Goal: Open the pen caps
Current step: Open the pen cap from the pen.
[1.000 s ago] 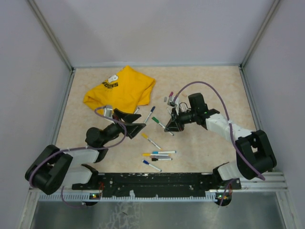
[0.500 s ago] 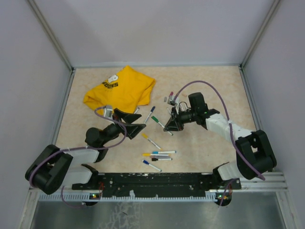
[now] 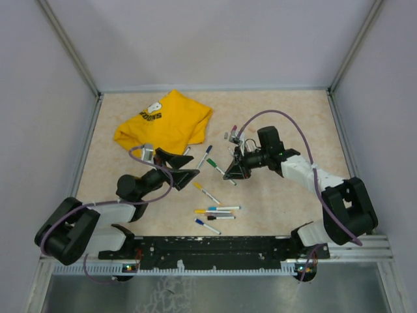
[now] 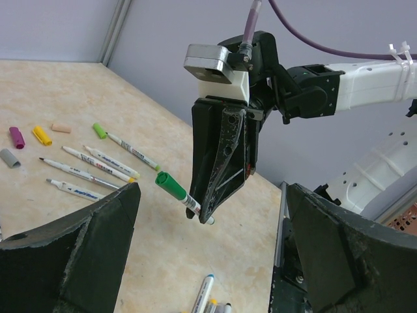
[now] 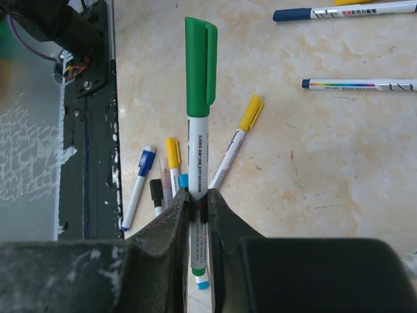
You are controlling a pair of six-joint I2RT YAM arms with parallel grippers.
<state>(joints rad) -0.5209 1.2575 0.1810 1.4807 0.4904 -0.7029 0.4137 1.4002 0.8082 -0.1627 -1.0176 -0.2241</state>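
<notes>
Robot test cell in a lab, not a lived-in room.
- Plain grey wall panels point(image 3: 215, 39) close off the left, far and right sides. Bare aluminium posts point(image 3: 68, 45) stand at the corners.
- Beige stone-pattern worktop point(image 3: 293, 117) fills the floor of the cell.
- A black mounting rail point(image 3: 215, 246) runs along the near edge. The left arm point(image 3: 130, 186) and right arm point(image 3: 306, 173) are bolted at its ends.
- Exposed purple cable point(image 3: 270, 113) loops over the right arm, and a white zip tie point(image 4: 397, 51) sits on its casing.
- Loose props only: scattered marker pens point(image 3: 215, 212) and a crumpled yellow T-shirt point(image 3: 169, 124) at far left.
</notes>
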